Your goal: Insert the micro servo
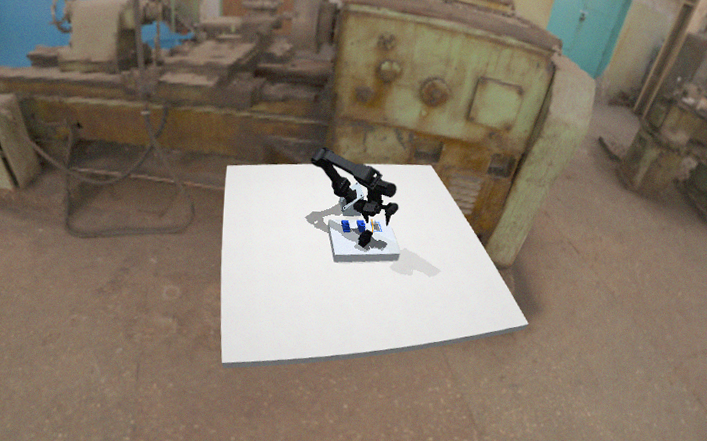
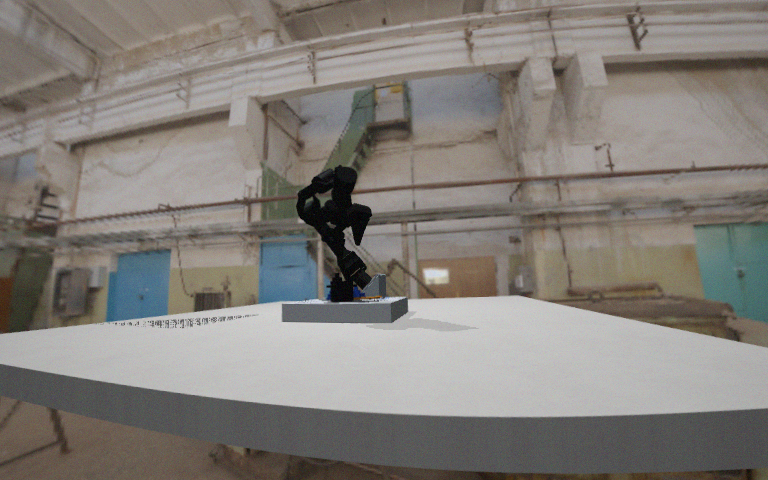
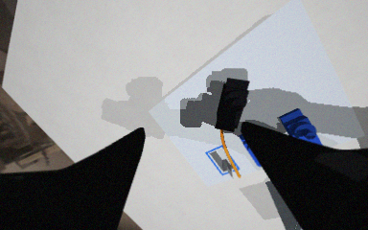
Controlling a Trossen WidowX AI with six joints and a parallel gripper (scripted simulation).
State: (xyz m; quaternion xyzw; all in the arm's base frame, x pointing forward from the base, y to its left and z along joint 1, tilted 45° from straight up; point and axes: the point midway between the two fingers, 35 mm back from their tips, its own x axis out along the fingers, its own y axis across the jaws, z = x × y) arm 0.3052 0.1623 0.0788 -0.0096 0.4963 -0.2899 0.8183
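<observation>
The single black arm [image 1: 350, 175] rises from its base near the far edge of the worktop, folds at the elbow and bends forward and down. Its hand [image 1: 378, 210] hangs in the air, pointed downward, jaws spread wide — nothing between them. In the wrist view both dark fingers fill the lower corners, well apart.
</observation>
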